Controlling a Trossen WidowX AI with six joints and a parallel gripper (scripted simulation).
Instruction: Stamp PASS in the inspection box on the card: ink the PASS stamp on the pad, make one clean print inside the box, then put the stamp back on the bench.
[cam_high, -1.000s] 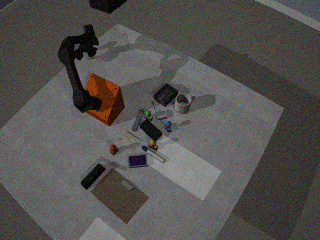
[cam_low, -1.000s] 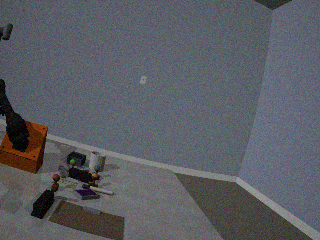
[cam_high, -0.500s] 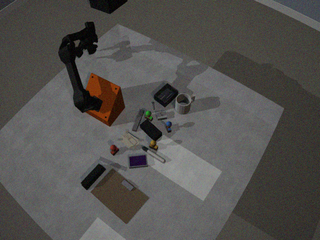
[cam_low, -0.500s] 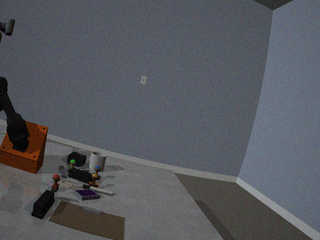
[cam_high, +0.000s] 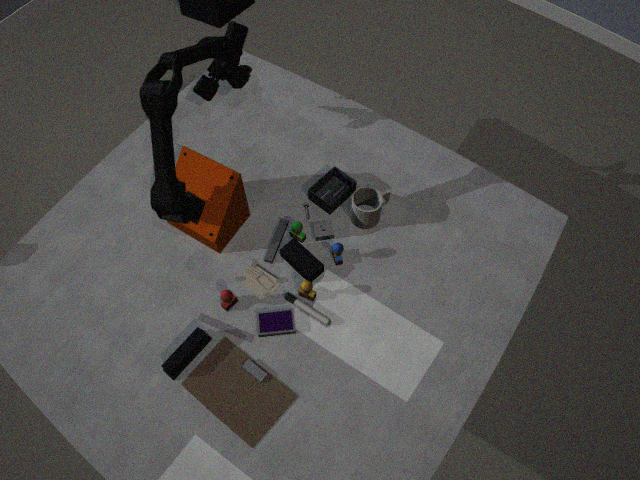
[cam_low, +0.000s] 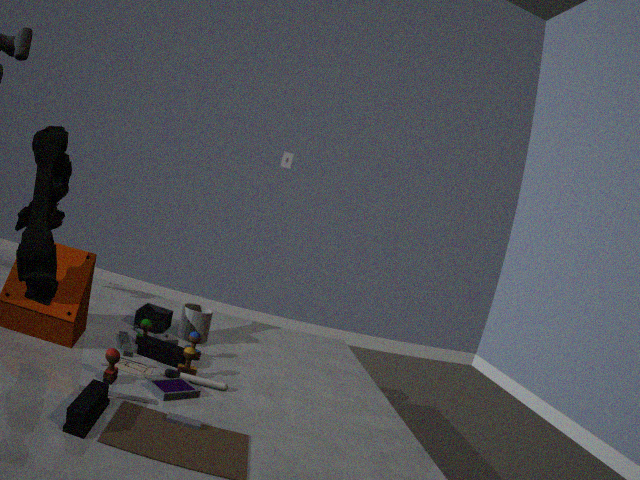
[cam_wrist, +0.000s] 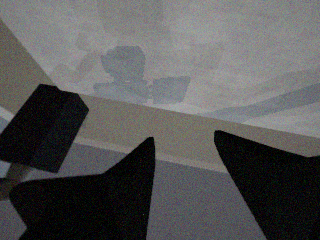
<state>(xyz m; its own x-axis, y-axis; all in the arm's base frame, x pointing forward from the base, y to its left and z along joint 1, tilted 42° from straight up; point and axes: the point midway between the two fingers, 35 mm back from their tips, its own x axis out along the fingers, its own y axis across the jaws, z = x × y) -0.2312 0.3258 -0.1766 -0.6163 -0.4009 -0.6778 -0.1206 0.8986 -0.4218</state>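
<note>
Four knob-handled stamps stand on the bench: green (cam_high: 296, 228) (cam_low: 146, 325), blue (cam_high: 337, 250) (cam_low: 194, 336), yellow (cam_high: 306, 288) (cam_low: 189, 356) and red (cam_high: 226, 297) (cam_low: 111, 361). I cannot tell which one reads PASS. The purple ink pad (cam_high: 276, 321) (cam_low: 173, 386) lies in front of the yellow stamp. The pale card (cam_high: 262, 279) (cam_low: 135, 367) lies between the red and yellow stamps. My gripper (cam_high: 222, 80) (cam_wrist: 183, 139) is raised high behind the orange base (cam_high: 211, 198), far from all of them. Its fingers stand partly open with nothing between them.
A black box (cam_high: 301, 258) lies among the stamps, with a marker (cam_high: 307, 308) beside the pad. A black tray (cam_high: 331, 189) and a mug (cam_high: 366, 206) stand at the back. A brown clipboard (cam_high: 237, 390) and a black block (cam_high: 186, 352) lie in front.
</note>
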